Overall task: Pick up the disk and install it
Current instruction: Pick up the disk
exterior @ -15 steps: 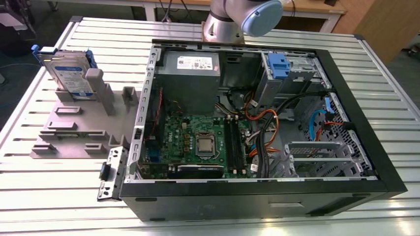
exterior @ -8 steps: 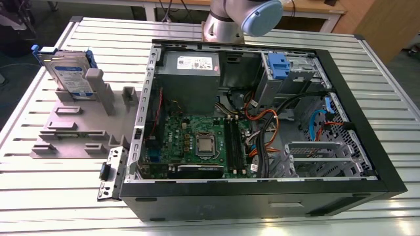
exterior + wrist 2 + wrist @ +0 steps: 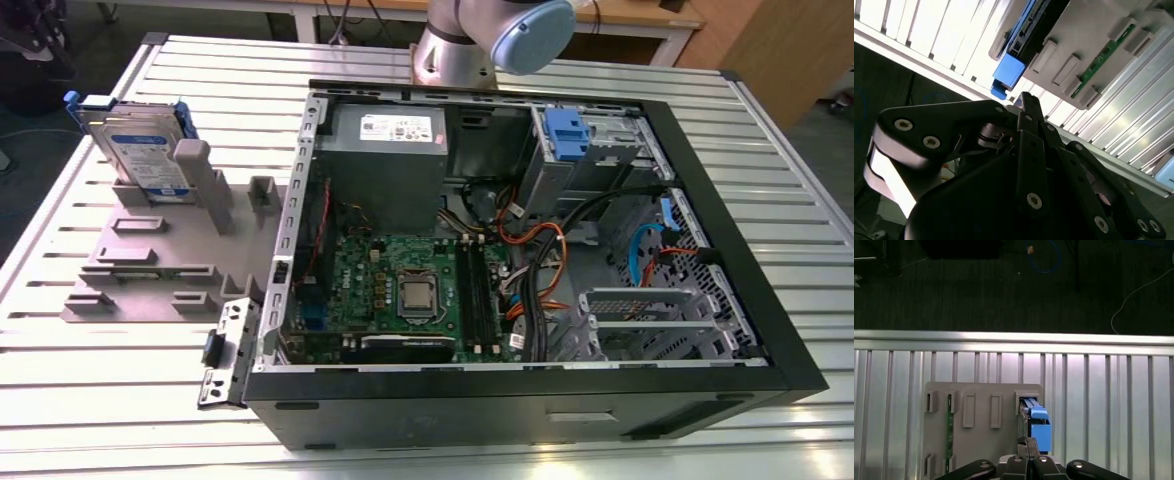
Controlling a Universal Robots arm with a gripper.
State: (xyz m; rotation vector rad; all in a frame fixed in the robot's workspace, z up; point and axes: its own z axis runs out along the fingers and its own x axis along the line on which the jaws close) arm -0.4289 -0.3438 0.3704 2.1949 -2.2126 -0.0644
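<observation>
I see the gripper (image 3: 1027,444) closed, its tips together with nothing between them. The disk (image 3: 1038,426) stands on edge in the grey holder (image 3: 979,450) just beyond the tips. The open computer case (image 3: 467,410) lies beside that holder.

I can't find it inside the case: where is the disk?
The disk stands on edge in a slot of the grey holder on the table, at the exterior view's left, outside the open case.
</observation>
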